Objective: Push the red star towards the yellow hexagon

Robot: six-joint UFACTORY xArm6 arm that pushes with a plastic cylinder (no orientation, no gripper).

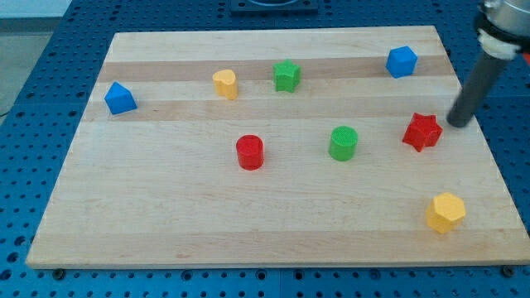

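The red star lies at the view's right on the wooden board. The yellow hexagon lies below it, near the board's bottom right corner. My tip is just to the right of the red star, slightly above its middle, with a small gap between them. The dark rod rises up and to the right out of the view.
A green cylinder and a red cylinder stand mid-board. A green star and a yellow heart-like block lie near the top. A blue block lies top right, another blue block at the left.
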